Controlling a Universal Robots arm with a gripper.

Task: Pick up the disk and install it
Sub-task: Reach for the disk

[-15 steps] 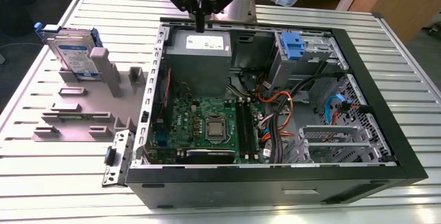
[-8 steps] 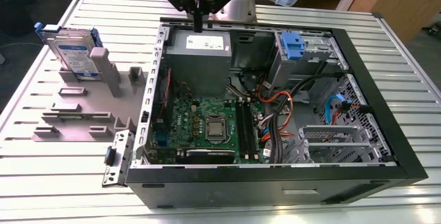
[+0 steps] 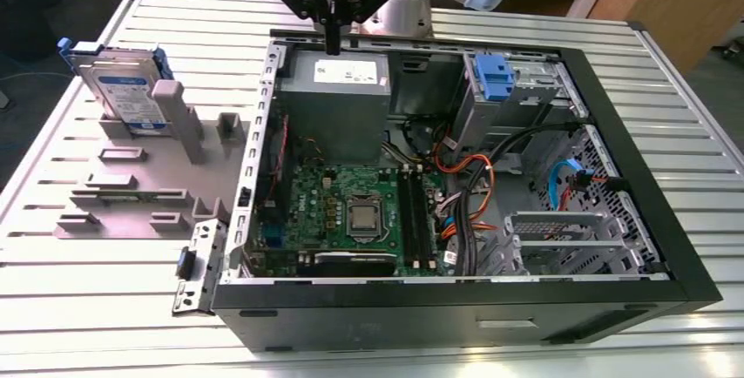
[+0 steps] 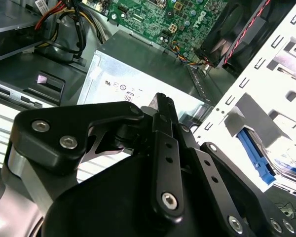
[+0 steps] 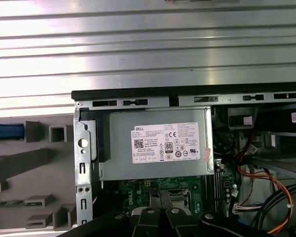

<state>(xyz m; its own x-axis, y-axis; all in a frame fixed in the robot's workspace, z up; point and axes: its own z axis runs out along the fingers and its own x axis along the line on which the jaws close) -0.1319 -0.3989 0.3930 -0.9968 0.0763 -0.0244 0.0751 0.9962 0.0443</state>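
The disk (image 3: 122, 91), a silver hard drive with a white-and-blue label in a blue bracket, stands on edge in a grey holder (image 3: 139, 178) on the exterior view's left, outside the open computer case (image 3: 465, 300). My gripper (image 3: 334, 45) hangs over the case's back edge, above the grey power supply (image 3: 334, 91), well apart from the disk. Its black fingers (image 4: 162, 106) are pressed together with nothing between them. In the first wrist view the disk's blue edge (image 5: 5, 131) lies beside the case and the power supply (image 5: 158, 148) sits ahead of the gripper (image 5: 160, 219).
A blue plastic clip (image 3: 494, 77) sits in the drive bay at the case's back right. Inside are the motherboard (image 3: 348, 208), orange and blue cables (image 3: 511, 178) and a metal cage (image 3: 570, 243). The case stands on a ribbed metal table (image 3: 93, 308).
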